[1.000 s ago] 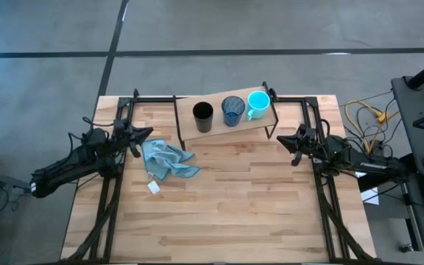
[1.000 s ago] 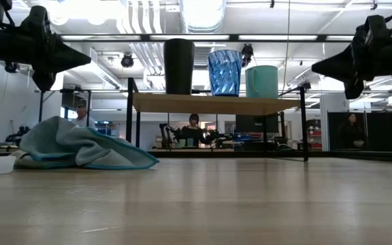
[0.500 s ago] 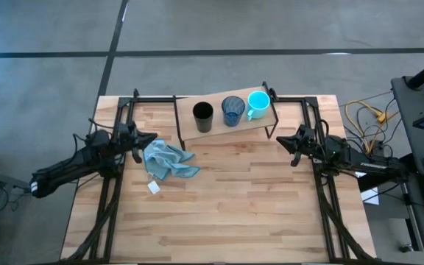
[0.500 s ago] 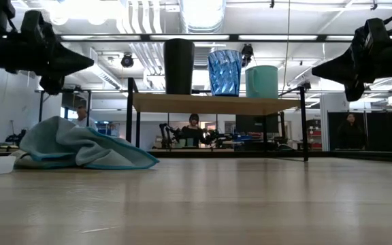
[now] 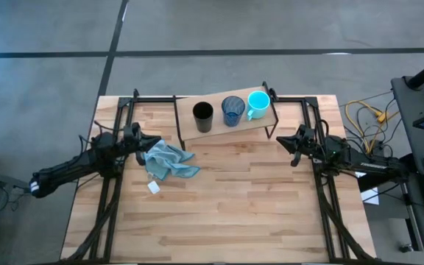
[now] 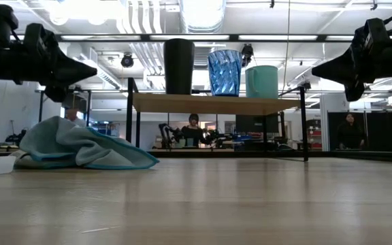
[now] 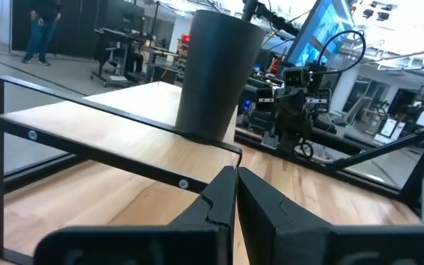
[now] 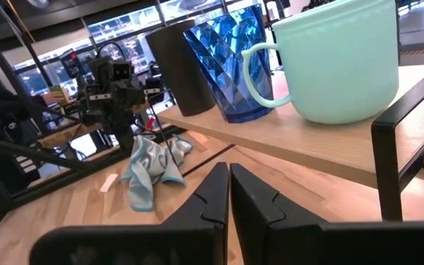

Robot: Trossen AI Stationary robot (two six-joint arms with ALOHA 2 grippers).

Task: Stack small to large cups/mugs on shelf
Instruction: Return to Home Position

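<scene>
Shelf (image 6: 209, 103) holds one mug (image 6: 261, 82) and two cups (image 6: 180, 66).

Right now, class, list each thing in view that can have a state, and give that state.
Mug: upright on the shelf.
Glass cup: upright on the shelf, between the other two.
Black cup: upright on the shelf.
Cloth: crumpled on the table.
Left gripper: shut, empty.
Right gripper: shut, empty.

left gripper (image 5: 153, 140): fingers pressed together, holding nothing, raised, pointing inward toward the right side | right gripper (image 5: 282, 139): fingers pressed together, holding nothing, raised, pointing inward toward the left side
</scene>
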